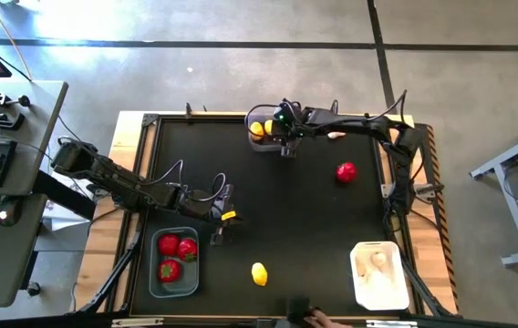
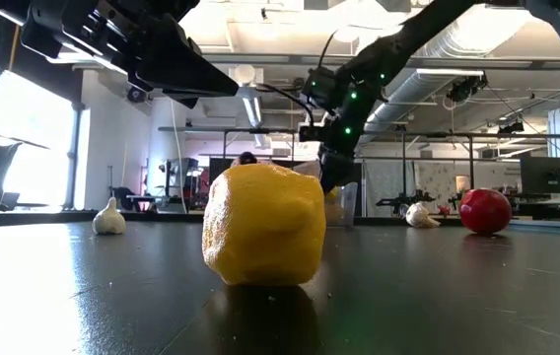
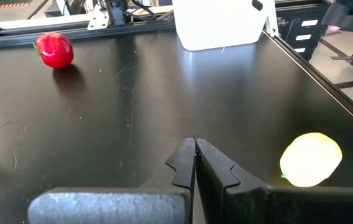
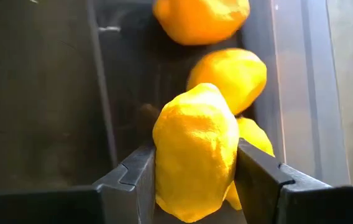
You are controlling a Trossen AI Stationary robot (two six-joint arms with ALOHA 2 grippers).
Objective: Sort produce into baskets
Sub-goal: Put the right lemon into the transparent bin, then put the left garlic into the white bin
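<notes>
- Right gripper (image 4: pixel 195 168): jaws clamped on a yellow lemon (image 4: pixel 195 152), one on each flank. In the high view it sits at upper centre, over the grey bin (image 1: pixel 261 143) at the far edge of the surface (image 1: pixel 295 219).
- Grey bin contents: other lemons (image 4: pixel 226 71) lie beyond the gripped one.
- Left gripper (image 3: pixel 195 163): jaws together, holding nothing, left of centre in the high view.
- A loose lemon (image 1: pixel 259 273) rests lower centre, apart from both jaws.
- A red fruit (image 1: pixel 346 171) lies loose at right of centre.
- Lower-left basket (image 1: pixel 156 281) holds three red fruits (image 1: pixel 178 249).
- White basket (image 1: pixel 378 293), lower right, holds whitish bulbs (image 1: pixel 375 263).
</notes>
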